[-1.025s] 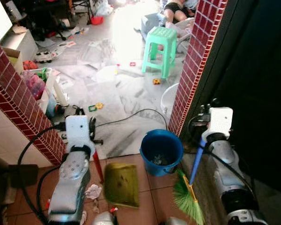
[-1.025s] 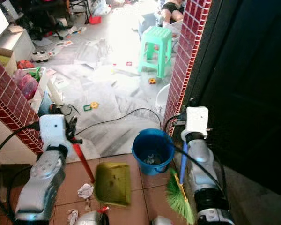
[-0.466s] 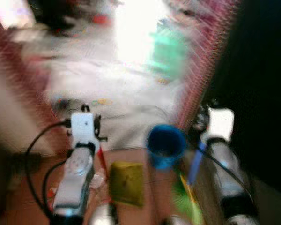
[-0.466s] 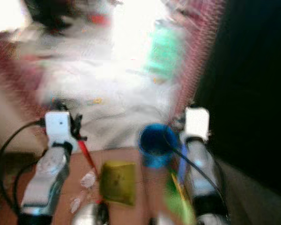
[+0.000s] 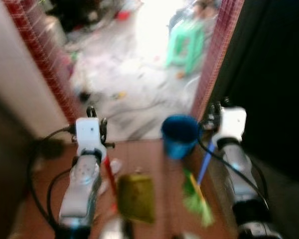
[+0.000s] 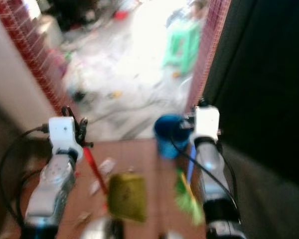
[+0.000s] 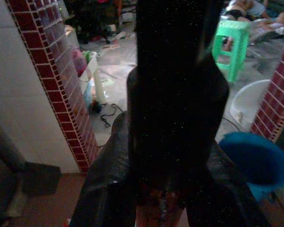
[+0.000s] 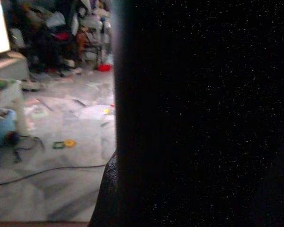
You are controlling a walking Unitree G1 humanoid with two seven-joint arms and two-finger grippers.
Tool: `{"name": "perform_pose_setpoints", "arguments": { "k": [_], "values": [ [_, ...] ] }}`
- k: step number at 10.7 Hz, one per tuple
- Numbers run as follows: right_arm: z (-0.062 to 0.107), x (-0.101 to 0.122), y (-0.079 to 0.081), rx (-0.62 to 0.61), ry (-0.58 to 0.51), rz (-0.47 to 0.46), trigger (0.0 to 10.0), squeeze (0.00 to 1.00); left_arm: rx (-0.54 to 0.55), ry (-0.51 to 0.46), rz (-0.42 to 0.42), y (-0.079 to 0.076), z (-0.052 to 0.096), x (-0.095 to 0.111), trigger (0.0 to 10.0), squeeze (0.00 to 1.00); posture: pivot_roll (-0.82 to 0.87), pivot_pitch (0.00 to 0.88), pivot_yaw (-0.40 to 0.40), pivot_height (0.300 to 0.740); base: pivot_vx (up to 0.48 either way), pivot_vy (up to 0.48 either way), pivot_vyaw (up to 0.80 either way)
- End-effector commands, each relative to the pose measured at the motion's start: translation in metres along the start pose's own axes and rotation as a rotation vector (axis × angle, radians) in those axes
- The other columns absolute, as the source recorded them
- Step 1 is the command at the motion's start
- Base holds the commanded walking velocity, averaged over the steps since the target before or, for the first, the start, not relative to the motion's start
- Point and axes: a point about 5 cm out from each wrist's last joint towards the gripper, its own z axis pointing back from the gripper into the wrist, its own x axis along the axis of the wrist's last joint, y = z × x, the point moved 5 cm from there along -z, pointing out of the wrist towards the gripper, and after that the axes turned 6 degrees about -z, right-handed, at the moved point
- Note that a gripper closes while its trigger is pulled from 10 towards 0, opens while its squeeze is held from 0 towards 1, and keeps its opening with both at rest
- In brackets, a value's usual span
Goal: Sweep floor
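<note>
Hanging low right of centre in the blurred left eye view, the broom (image 5: 199,186) shows a blue handle running up to the right hand (image 5: 217,110) and green bristles fanned over the reddish floor tiles (image 5: 164,199); whether that hand is clenched on the handle cannot be told from these frames. Left of the broom, at lower centre, lies the olive-green dustpan (image 5: 136,196), its red handle (image 5: 110,177) rising toward the left hand (image 5: 95,113), whose grip state also cannot be made out. Pale scraps of litter (image 5: 114,167) sit on the tiles just beside the red handle. Above the broom, a blue bucket (image 5: 180,135) stands at the edge of the tiles, near a red-tiled pillar (image 5: 214,59). A second red-tiled pillar (image 5: 47,59) runs down the upper left. Between them a pale, cluttered floor (image 5: 134,94) stretches upward, with a green stool (image 5: 187,45) at upper centre right. In the left wrist view the bucket (image 7: 255,161) sits at lower right.
</note>
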Motion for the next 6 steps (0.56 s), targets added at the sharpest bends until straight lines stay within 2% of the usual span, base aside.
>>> {"name": "perform_pose_setpoints", "arguments": {
  "k": [1,2,3,4,5,6],
  "values": [
    [0.0032,-0.0084,-0.0047,-0.015,0.04,-0.004,10.0,0.0,0.028,-0.075,-0.022,0.0066,-0.0018,0.0196,10.0,0.0,-0.08,0.0,0.044,0.74,-0.334,0.0,0.0],
    [0.0037,-0.0087,-0.0039,-0.013,0.04,-0.004,10.0,0.0,0.034,-0.074,-0.03,0.0091,-0.0018,0.0182,10.0,0.0,-0.08,0.0,0.046,0.74,-0.289,0.0,0.0],
    [0.0035,-0.0085,-0.0033,-0.011,0.04,-0.003,10.0,0.0,0.059,-0.092,-0.053,0.0127,-0.0017,0.0199,10.0,0.0,-0.08,0.0,0.046,0.74,0.0,0.0,0.0],
    [0.0033,-0.0082,-0.0031,-0.01,0.038,-0.003,10.0,0.0,0.073,-0.098,-0.055,0.0142,-0.0014,0.0211,4.4,0.0,-0.08,0.0,0.046,0.74,0.0,0.0,0.0],
    [0.0031,-0.0081,-0.003,-0.009,0.037,-0.003,10.0,0.0,0.087,-0.11,-0.058,0.016,-0.0009,0.0228,0.0,0.0,-0.08,0.0,0.046,0.74,0.0,0.0,0.0],
    [0.0029,-0.0082,-0.0026,-0.009,0.038,-0.003,10.0,0.0,0.073,-0.104,-0.061,0.0144,-0.0014,0.0218,1.4,0.0,-0.08,0.0,0.047,0.74,0.0,0.0,0.0]
  ]
}}
